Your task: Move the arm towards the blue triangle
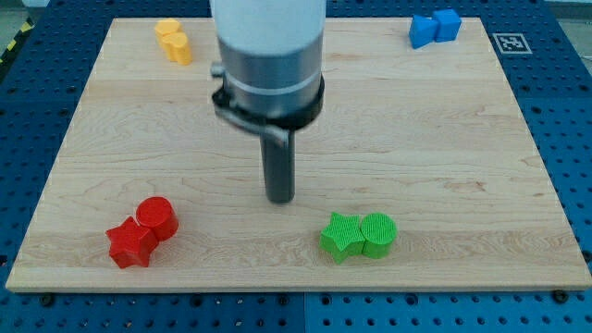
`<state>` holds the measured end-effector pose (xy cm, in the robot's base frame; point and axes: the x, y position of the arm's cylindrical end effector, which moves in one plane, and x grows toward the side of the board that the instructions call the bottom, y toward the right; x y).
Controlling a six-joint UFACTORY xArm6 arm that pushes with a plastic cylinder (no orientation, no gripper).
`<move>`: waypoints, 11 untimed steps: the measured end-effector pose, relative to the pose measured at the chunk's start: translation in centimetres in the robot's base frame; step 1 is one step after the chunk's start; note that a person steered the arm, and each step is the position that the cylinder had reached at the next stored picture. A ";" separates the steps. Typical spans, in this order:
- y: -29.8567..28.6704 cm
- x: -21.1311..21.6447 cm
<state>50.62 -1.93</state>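
My tip (280, 199) rests on the wooden board (444, 148) near the view's bottom centre. Two blue blocks touch each other at the view's top right: a blue triangle-like block (423, 31) on the left and a blue cube (448, 24) on the right. They lie far up and to the right of my tip. The arm's grey and white body (268, 55) fills the view's top centre.
A green star (341, 237) and green cylinder (378, 233) touch just right of and below my tip. A red star (130, 244) and red cylinder (157, 217) sit at the bottom left. Two yellow blocks (173, 40) sit at the top left.
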 end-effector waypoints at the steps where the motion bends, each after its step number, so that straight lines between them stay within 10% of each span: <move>1: 3.2 -3.3; 4: 6.1 -5.0; 8: 11.3 -31.3; 11: 23.3 -31.5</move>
